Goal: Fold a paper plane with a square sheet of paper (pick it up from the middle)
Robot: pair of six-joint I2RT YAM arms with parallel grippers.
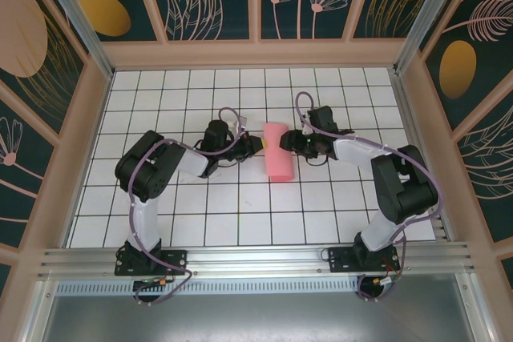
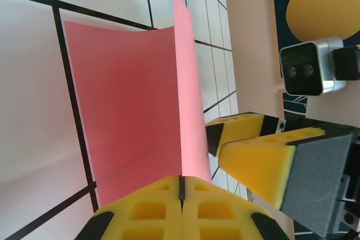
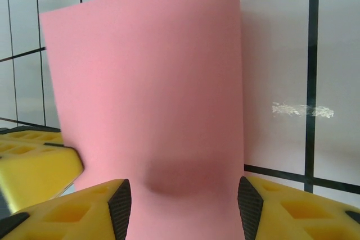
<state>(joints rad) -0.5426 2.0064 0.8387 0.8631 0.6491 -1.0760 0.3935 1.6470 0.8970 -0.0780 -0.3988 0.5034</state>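
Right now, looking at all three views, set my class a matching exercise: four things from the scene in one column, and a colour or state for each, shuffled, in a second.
Column A
1. left gripper
2. right gripper
3. square sheet of paper
4. grid lines

Column B
a. thin and black
b. jaws apart, sheet between them
c. pink, curled over
d. jaws shut on the sheet's edge

Pairs: 1-d, 2-b, 3-c, 4-a
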